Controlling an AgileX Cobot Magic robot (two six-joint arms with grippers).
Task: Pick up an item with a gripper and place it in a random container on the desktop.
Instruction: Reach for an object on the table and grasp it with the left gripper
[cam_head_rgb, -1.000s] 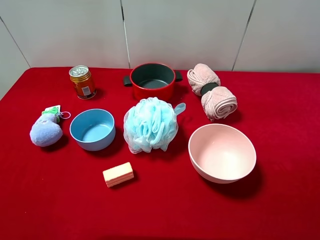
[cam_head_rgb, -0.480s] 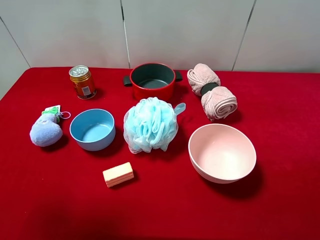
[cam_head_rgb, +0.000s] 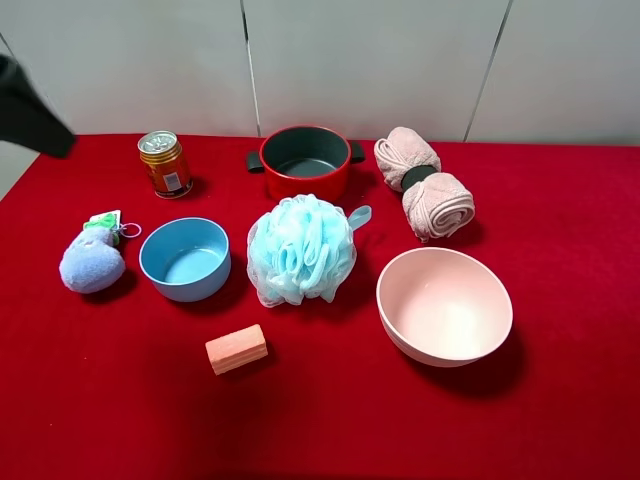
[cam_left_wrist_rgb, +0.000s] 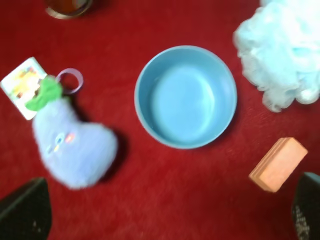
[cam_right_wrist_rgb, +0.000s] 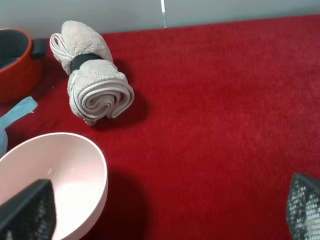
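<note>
Loofah (cam_head_rgb: 300, 250) sits free on red cloth (cam_head_rgb: 560, 400), just beside red pot (cam_head_rgb: 305, 160). Left gripper (cam_left_wrist_rgb: 166, 212): jaws spread wide, nothing between them. Blue bowl (cam_left_wrist_rgb: 185, 97) lies ahead on the jaw centreline, and the loofah is ahead but outboard of one finger. Right gripper (cam_right_wrist_rgb: 166, 212): also spread and empty, pink bowl (cam_right_wrist_rgb: 50, 180) by one finger. My read: the ball is light, soft, springy mesh that squashes a lot. Straddle its middle from above, go deep, close fully. Ribbon loop (cam_head_rgb: 360, 215) looks too floppy to hold. Mesh may snag on release.
</note>
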